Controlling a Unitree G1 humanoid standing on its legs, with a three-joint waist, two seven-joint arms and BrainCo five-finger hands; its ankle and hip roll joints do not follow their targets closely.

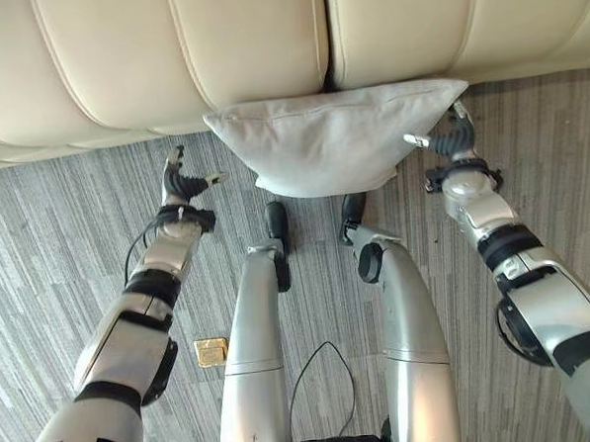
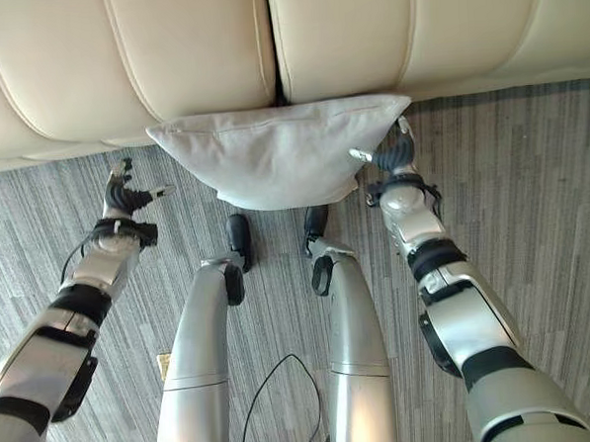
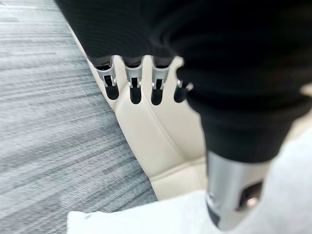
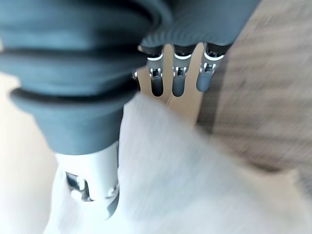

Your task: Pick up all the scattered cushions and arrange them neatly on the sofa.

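1. Cushion (image 1: 335, 140): pale grey-white cloth, plain, with a faint seam line near its upper edge.
2. Sofa (image 1: 168, 59): cream, smooth and glossy, no pattern; darker creases between its padded panels.
3. Carpet (image 1: 49, 244): grey, streaked with fine lighter and darker lines.
4. Tag (image 1: 211, 351) on the carpet: small, gold-yellow.
5. Left hand (image 1: 181, 182): silver fingers, dark tips; dark ribbed cover in the left wrist view.
6. Right hand (image 1: 451, 134): same silver with dark tips; cover dark blue-grey and ribbed in the right wrist view.
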